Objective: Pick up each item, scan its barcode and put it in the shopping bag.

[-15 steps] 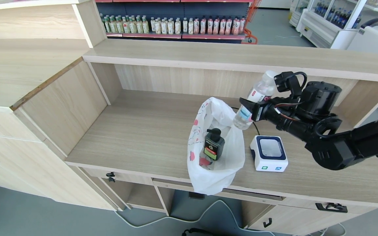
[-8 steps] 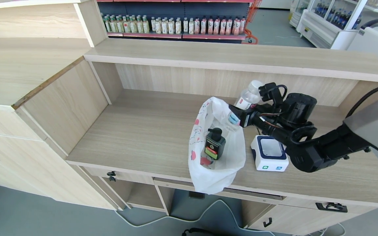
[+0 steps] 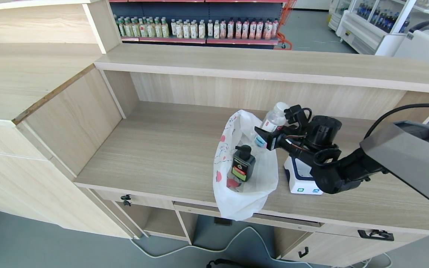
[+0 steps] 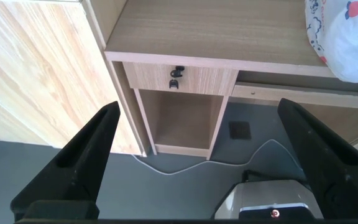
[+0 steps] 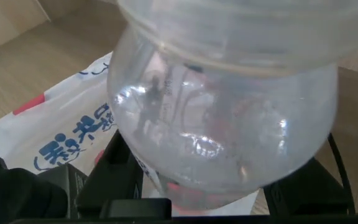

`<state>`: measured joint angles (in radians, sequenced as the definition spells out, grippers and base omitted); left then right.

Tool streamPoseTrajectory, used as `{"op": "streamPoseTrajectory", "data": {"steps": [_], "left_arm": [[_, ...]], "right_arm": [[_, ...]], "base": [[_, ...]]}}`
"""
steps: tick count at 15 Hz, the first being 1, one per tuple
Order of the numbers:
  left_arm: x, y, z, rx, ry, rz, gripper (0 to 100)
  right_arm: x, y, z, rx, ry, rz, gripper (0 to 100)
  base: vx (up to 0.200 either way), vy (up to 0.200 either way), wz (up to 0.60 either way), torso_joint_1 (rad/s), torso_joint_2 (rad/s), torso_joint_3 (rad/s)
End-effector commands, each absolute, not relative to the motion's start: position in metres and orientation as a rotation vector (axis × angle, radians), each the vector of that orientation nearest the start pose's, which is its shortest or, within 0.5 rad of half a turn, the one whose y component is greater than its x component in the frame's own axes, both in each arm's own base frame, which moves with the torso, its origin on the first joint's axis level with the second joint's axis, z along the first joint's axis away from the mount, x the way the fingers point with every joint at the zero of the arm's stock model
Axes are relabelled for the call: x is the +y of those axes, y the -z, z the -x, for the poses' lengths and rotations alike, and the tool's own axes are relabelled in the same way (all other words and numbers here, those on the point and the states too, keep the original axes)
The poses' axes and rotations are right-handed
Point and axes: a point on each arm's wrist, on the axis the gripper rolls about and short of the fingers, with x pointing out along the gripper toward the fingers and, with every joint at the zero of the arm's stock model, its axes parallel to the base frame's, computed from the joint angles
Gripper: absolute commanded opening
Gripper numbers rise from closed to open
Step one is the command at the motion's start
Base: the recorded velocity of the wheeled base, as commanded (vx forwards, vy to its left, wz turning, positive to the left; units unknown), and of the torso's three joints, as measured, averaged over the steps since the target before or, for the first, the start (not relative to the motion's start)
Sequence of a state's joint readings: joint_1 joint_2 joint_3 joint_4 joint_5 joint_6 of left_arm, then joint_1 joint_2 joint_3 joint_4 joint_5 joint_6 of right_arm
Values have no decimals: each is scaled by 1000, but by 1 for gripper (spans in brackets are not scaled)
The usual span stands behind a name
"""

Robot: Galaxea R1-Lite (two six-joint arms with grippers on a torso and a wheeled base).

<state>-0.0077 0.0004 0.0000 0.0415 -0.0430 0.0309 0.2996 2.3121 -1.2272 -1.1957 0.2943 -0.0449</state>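
Observation:
A clear water bottle (image 3: 273, 121) with a white cap and a red-and-white label is tilted over the far rim of the white shopping bag (image 3: 245, 186), its base dipping into the bag's mouth. My right gripper (image 3: 266, 137) is shut on the bottle's lower body. In the right wrist view the bottle's cap and shoulder sit close up with the printed bag (image 5: 61, 130) behind it. A dark pump bottle (image 3: 242, 163) stands inside the bag. My left gripper (image 4: 207, 155) hangs open out past the counter's front, fingers wide apart and holding nothing.
A white barcode scanner (image 3: 298, 181) sits just right of the bag, under my right arm. The counter (image 3: 155, 149) lies bare to the left of the bag. Its back wall and upper shelf (image 3: 237, 63) rise behind. A cable (image 4: 185, 167) runs across the floor below.
My right arm has carried the bottle down and to the left, from above the scanner to the bag's mouth. The bag and pump bottle have stayed put.

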Motion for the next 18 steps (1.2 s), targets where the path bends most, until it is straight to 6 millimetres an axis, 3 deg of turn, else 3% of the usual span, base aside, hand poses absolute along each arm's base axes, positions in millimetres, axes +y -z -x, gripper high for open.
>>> {"op": "streamPoseTrajectory", "data": {"steps": [1,8,18], "left_arm": [[-1,-71,23,41,51,-30,100],[-1,-71,23,41,51,-30,100],[-1,-71,23,41,51,-30,100]], "right_arm": [[146,-96,-441,-112,-606,44,0],[168,-88,-458,-111,-660,82,0],[161,-76,-459,-106,-675,156,0]], "base": [[0,0,0,0,0,0],[0,0,0,0,0,0],[0,0,0,0,0,0]]}}
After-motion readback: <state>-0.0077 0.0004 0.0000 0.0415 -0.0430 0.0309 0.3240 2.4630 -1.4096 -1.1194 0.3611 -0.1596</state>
